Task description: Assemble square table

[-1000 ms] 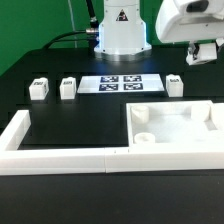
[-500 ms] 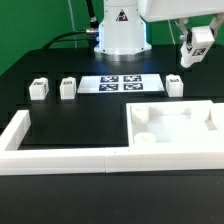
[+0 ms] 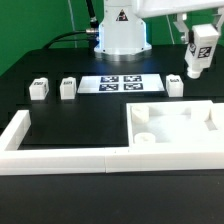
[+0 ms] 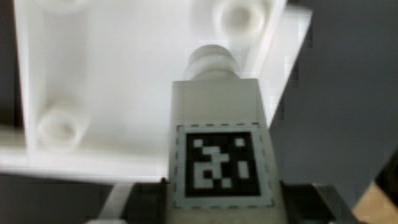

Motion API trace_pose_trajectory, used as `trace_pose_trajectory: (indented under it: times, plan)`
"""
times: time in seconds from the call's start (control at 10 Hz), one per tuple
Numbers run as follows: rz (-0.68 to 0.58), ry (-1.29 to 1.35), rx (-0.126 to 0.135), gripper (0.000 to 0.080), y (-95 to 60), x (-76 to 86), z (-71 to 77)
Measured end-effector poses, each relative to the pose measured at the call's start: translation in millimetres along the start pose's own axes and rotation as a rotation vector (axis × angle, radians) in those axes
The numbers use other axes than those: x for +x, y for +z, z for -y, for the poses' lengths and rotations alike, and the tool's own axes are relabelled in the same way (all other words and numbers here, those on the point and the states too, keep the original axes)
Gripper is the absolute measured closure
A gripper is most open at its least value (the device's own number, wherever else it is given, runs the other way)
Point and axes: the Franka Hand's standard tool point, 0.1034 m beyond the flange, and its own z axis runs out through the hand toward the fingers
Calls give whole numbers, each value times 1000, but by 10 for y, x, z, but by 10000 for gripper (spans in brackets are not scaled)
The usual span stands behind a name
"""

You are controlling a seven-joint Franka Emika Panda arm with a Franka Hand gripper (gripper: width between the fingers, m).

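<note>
My gripper (image 3: pixel 200 32) is shut on a white leg (image 3: pixel 202 52) with a black-and-white tag and holds it in the air at the exterior view's far right, nearly upright and above the table top's far right part. In the wrist view the leg (image 4: pixel 219 130) fills the middle between my fingers (image 4: pixel 128 200), with the gripper (image 4: pixel 217 202) around its tagged end. The square table top (image 3: pixel 170 108) lies at the front right with its round sockets up. It also shows in the wrist view (image 4: pixel 125 70) under the leg. Three more legs (image 3: pixel 39 89) (image 3: pixel 68 87) (image 3: pixel 175 86) stand on the black table.
Long white fence bars (image 3: pixel 60 158) run along the front and the exterior view's left side (image 3: pixel 18 130), and the table top rests against them. The marker board (image 3: pixel 121 84) lies in the middle in front of the robot base (image 3: pixel 122 35).
My gripper has carried the leg a little higher. The leg has turned from tilted to nearly upright. The other parts have not moved.
</note>
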Motion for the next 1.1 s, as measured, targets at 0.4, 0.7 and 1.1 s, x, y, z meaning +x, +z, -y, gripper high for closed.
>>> trace_pose_trajectory:
  times: [0.4,0.7,1.1]
  plan:
    - [-239,15,-21,509,14,343,-88]
    - [-225,14,-20,509,28,329,-83]
    - [-248,21,-16,509,327,490,-95]
